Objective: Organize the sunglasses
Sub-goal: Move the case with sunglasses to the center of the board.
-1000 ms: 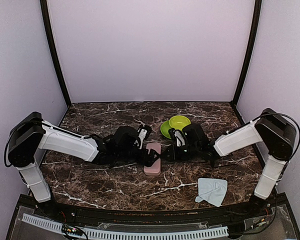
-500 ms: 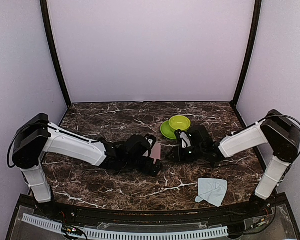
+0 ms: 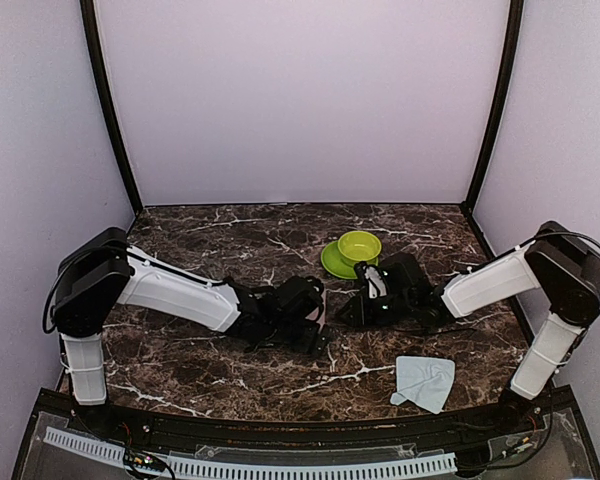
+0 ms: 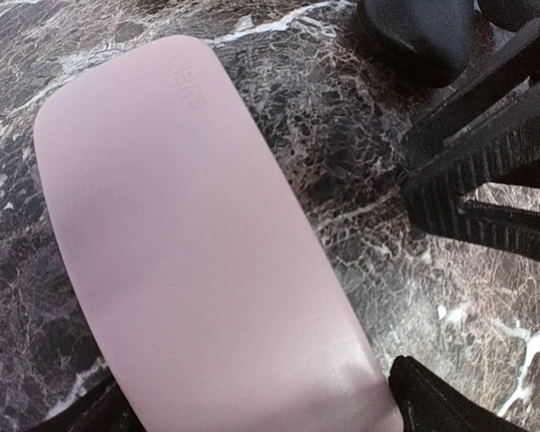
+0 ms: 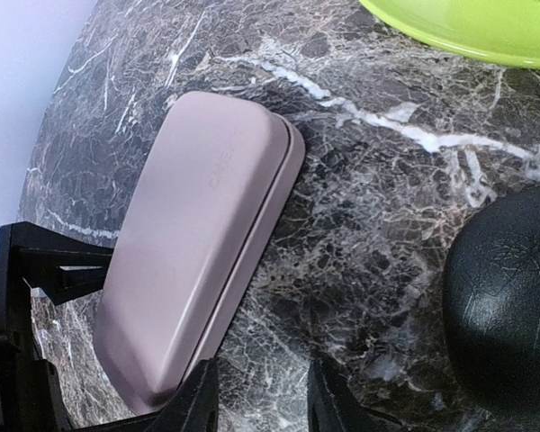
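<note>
Top external view: both arms stretch low over a dark, white-veined marble bench (image 3: 180,240), meeting near its middle. Seen from the wrists, the left gripper (image 4: 259,378) has its fingers spread wide, straddling one end of a smooth, matte pink case (image 5: 198,234), a round-cornered slab lying on the marble with faint embossed lettering on its lid. Off the case's long side, the right gripper (image 5: 263,382) has its ribbed fingers part-spread, pinching nothing, one finger just beside the case's corner. A pair of black sunglasses lies near. A glossy lime bowl (image 3: 360,243) stands behind, and a pale blue cloth (image 3: 423,382) lies rumpled near the front edge.
</note>
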Tool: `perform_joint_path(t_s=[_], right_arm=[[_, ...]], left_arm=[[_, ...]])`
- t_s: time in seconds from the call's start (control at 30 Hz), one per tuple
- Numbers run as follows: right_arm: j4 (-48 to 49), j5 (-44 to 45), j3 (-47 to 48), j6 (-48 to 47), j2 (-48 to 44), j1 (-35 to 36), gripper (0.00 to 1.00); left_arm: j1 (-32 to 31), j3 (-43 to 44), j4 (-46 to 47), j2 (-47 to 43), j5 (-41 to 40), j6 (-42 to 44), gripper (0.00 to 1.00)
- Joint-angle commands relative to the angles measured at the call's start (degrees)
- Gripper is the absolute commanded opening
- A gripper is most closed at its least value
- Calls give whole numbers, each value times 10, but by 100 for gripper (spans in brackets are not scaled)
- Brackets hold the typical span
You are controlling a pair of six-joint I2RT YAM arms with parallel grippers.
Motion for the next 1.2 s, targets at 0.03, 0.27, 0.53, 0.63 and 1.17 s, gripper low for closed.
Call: perform_joint_path(t_s=[0.03,0.27,0.53,0.63,1.17], right_arm=[[29,-5,-5,-6,-8,-5,35],[39,-15,-5,-6,2,-6,35],[48,-15,-17,-4,4,-6,35],[48,-11,-19,-4,2,-8,35],[53,-14,-28,-4,0,-13,35]], left_arm=[[-12,25,-74,4,-34,12,94],[-25,48,-141,25,-57,23,95],[-25,39,-169,13,-78,59,83],[-25,22,-165,-5,-90,81,78],[72,-61,-132,-86,19,155,65]])
